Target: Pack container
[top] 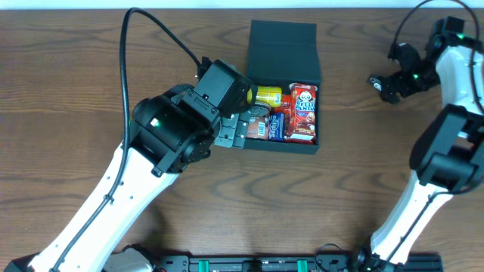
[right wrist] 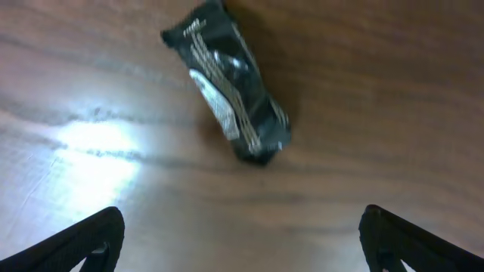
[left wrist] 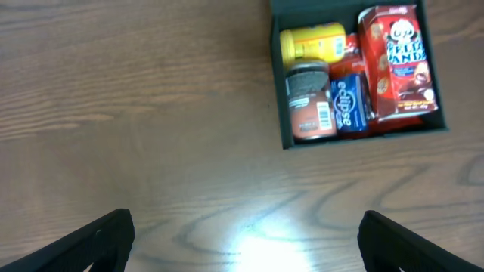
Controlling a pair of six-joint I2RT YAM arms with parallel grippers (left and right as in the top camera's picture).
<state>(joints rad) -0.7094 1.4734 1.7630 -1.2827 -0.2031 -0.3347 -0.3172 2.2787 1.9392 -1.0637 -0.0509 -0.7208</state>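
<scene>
The dark container [top: 283, 49] stands at the table's middle with its flap lid open toward the back. It holds a red Hello Panda box [top: 304, 112], a yellow item [top: 268, 95], a blue gum pack [top: 275, 128] and a brown barcoded cup [top: 258, 128]. The left wrist view shows the container [left wrist: 277, 91] at upper right. My left gripper [top: 231, 134] is open and empty beside the container's left front corner [left wrist: 246, 242]. My right gripper [top: 382, 85] is open at the far right [right wrist: 242, 242], above a black snack packet [right wrist: 227, 83] lying on the table.
The wooden table [top: 91, 68] spreads left and in front of the container. The left arm's cable [top: 162, 30] arcs over the back left. The right arm [top: 446, 143] stands along the right edge.
</scene>
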